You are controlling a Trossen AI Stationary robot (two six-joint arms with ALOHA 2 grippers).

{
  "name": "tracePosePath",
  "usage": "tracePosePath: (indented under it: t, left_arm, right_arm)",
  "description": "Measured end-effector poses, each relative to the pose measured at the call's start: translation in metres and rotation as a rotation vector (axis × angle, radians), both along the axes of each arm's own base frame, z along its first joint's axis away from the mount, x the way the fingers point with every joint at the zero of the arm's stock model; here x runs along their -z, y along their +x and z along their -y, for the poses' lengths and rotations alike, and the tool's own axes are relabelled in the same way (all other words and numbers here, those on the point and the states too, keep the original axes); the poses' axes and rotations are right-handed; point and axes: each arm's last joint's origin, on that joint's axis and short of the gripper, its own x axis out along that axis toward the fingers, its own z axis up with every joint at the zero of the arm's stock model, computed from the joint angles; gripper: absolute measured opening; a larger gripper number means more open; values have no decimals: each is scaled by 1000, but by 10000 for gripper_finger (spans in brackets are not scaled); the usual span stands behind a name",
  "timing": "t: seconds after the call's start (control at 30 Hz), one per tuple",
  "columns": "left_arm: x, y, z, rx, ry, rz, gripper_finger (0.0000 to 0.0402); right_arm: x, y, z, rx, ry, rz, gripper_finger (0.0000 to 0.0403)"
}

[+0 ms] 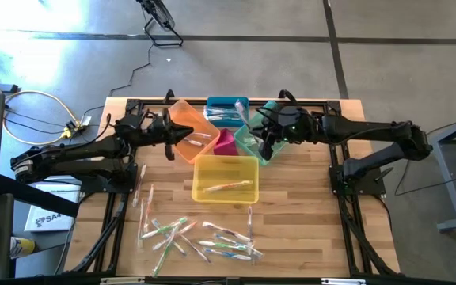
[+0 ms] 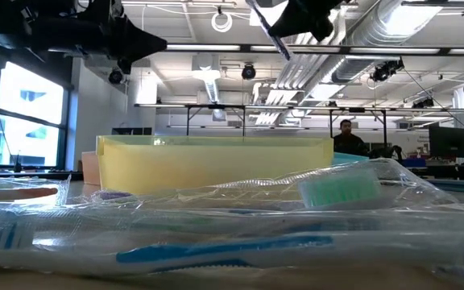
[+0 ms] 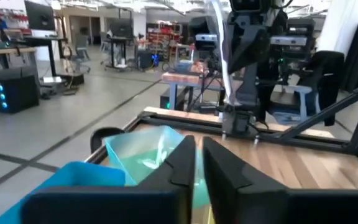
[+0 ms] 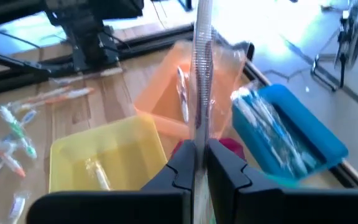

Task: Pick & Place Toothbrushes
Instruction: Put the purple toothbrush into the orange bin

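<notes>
Several wrapped toothbrushes (image 1: 200, 235) lie in a loose heap on the table's near part, and one fills the low view's foreground (image 2: 216, 250). My right gripper (image 1: 266, 146) hovers over the green bin (image 1: 248, 141), shut on one wrapped toothbrush (image 4: 201, 68). My left gripper (image 1: 170, 141) hangs beside the orange bin (image 1: 192, 127). Its fingers (image 3: 182, 165) stand almost together with nothing between them. Single toothbrushes lie in the yellow bin (image 1: 225, 188) and the orange bin, and several lie in the blue bin (image 4: 278, 134). My right gripper pinches the wrapped toothbrush between its two fingers at a spot near one end (image 4: 199, 138). The rest of the brush sticks up from the fingertips, at a steep angle to them. The brush is lifted clear, high above the bins.
Five translucent bins cluster at the table's middle and far part: orange, blue, green, a small pink one (image 1: 225, 143) and yellow in front. The wooden table top (image 1: 307, 222) lies bare to the right of the heap. A person (image 2: 345, 137) sits far off in the room.
</notes>
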Motion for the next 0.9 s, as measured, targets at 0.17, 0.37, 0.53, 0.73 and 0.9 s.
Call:
tracePosePath:
  t: [0.17,0.37,0.53,0.73,0.9]
  left_arm:
    - [-8,1,-1,8,-20,103,95]
    - [-12,7,-2,64,-10,183,123]
    - [-6,16,-4,128,-55,172,124]
    - [-12,34,-9,214,-49,146,124]
    - [-19,50,-16,230,-52,134,124]
  right_arm:
    - [5,16,2,-86,-16,38,13]
    - [19,42,3,-160,-82,67,13]
    - [29,61,4,-243,-106,131,13]
    - [42,75,4,-288,-92,142,13]
    - [48,79,4,-290,-89,133,13]
